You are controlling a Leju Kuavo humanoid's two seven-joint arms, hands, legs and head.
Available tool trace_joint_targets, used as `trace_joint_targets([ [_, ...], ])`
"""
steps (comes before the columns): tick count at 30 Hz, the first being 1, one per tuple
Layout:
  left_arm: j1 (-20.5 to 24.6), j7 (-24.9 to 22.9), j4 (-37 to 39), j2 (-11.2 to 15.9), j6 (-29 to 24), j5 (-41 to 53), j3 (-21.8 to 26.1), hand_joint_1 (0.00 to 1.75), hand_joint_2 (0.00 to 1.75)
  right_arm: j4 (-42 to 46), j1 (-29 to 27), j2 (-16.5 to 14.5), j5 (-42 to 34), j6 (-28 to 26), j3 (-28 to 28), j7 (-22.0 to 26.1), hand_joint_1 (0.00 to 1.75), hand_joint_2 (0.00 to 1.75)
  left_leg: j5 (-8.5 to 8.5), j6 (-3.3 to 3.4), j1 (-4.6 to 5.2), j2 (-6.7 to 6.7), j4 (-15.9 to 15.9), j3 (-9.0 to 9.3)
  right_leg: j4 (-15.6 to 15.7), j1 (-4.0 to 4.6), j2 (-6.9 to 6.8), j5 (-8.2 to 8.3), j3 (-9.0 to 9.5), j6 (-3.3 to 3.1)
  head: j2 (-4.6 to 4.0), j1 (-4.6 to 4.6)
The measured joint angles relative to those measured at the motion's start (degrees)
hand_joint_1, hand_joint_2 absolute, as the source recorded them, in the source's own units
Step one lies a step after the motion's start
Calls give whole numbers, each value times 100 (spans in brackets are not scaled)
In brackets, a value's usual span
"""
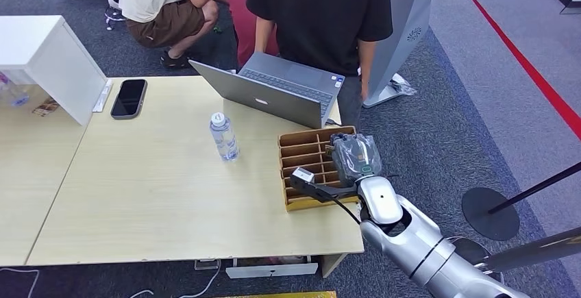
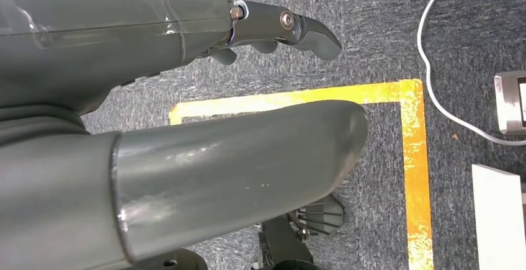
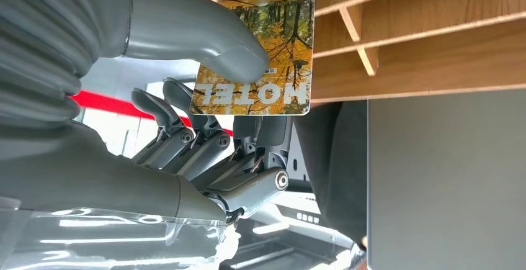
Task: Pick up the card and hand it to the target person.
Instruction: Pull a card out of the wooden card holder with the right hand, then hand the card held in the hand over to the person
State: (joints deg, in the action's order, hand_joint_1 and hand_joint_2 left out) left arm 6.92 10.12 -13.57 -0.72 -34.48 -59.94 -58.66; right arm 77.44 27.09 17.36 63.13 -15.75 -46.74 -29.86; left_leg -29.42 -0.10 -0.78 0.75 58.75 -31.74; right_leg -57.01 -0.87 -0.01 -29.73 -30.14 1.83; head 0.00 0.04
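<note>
orange forest-print card [image 3: 273,40], "hotel" lettering

Bottle [image 1: 224,137] left of slotted rack [image 1: 306,168], laptop [image 1: 274,90] behind both, phone [image 1: 129,98] far left

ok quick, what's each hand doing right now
Left hand: holds nothing, fingers apart, hanging over the floor.
Right hand: pinches the hotel card at the wooden organizer.
</note>
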Motion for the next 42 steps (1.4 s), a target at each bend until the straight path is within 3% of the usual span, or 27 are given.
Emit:
trace_joint_targets([
  [11, -2, -11, 0, 2, -14, -55, 0, 0, 0, 634, 114, 57, 357, 97, 20, -152, 156, 175, 0, 0, 0, 0, 0, 0, 0, 0, 0, 0, 0, 0, 0, -1],
  [24, -3, 37, 0, 2, -17, -13, 0, 0, 0, 990, 243, 185, 344, -316, 258, -162, 158, 175, 0, 0, 0, 0, 0, 0, 0, 0, 0, 0, 0, 0, 0, -1],
  [42, 23, -43, 0, -2, 19, 194, -1, 0, 0, -339, 866, 239, 50, -978, 429, -51, 154, 175, 0, 0, 0, 1, 1, -1, 0, 0, -1, 0, 0, 0, 0, -2],
])
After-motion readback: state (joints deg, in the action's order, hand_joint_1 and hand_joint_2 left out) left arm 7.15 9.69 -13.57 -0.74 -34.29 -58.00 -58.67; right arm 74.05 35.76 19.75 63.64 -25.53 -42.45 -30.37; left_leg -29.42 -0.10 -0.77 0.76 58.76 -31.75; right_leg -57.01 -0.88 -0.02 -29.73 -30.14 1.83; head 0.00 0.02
